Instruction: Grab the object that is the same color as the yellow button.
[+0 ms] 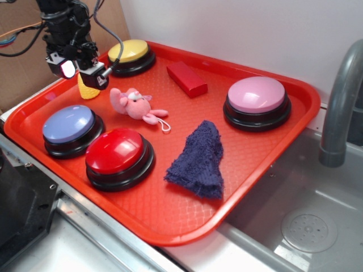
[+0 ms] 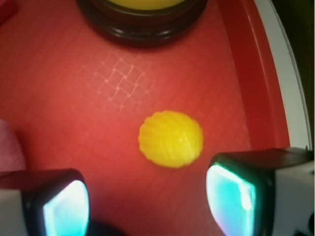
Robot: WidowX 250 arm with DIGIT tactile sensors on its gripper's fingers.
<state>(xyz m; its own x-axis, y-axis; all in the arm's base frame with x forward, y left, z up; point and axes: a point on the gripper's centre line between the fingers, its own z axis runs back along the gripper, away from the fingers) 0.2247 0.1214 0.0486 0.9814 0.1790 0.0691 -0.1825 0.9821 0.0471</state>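
The small yellow corn-like cone toy stands on the red tray at the back left, between the yellow button and the lilac-blue button. My gripper hovers just above it, open and empty. In the wrist view the toy is seen from above, just ahead of the gap between the two lit fingers, slightly toward the right one. The yellow button's black base shows at the top of that view.
On the tray are a pink plush toy, a red block, a pink button, a lilac-blue button, a red button and a dark blue cloth. The tray rim runs right of the toy. A sink and faucet lie at right.
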